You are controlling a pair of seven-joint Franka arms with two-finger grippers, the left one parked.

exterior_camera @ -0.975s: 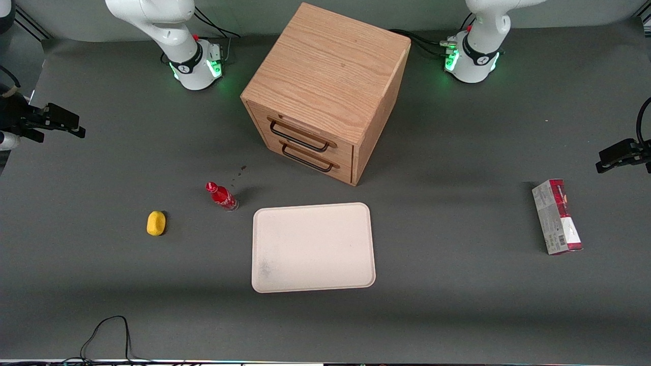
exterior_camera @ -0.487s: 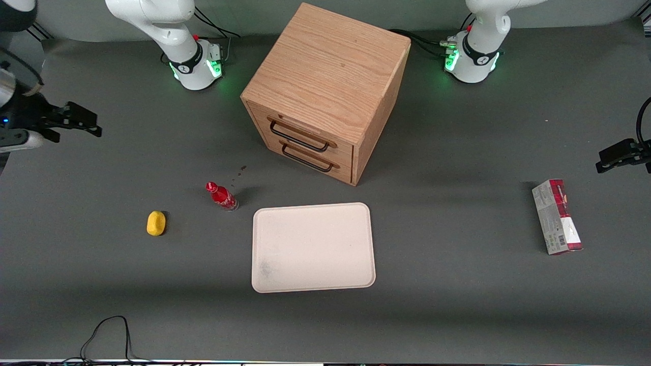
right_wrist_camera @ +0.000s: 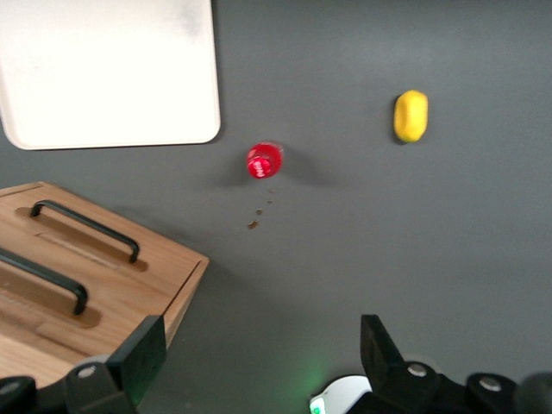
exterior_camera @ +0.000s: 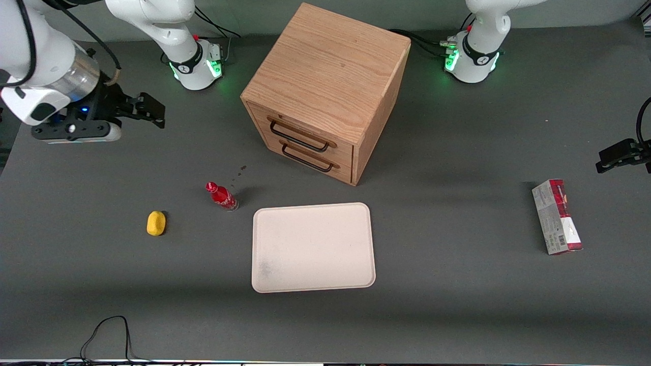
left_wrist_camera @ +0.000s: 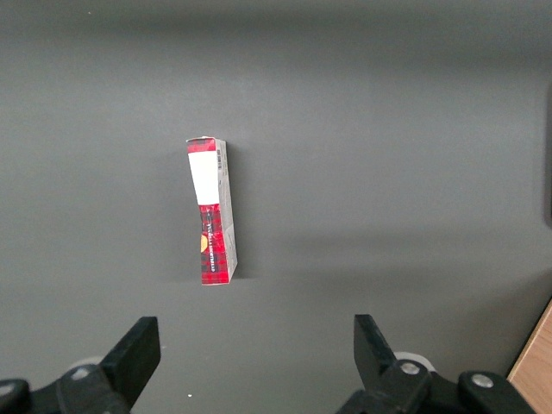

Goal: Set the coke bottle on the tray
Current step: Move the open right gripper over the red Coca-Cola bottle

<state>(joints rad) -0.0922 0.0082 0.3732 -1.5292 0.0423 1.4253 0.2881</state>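
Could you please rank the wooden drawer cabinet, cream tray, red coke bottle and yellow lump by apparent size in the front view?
1. Wooden drawer cabinet
2. Pale cream rectangular tray
3. Small red coke bottle and yellow oval lump: alike, unranked.

The gripper hovers above the table, open.

Right arm: glossy white shells, silver metal wrist ring, black cable along the link. Black gripper (exterior_camera: 152,109), two blocky black fingers (right_wrist_camera: 147,354) spread apart, screw heads visible. Blue light on wrist; green glow at base.

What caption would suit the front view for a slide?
Open gripper hovers above the table, far from the upright coke bottle standing beside the bare tray in front of the cabinet.
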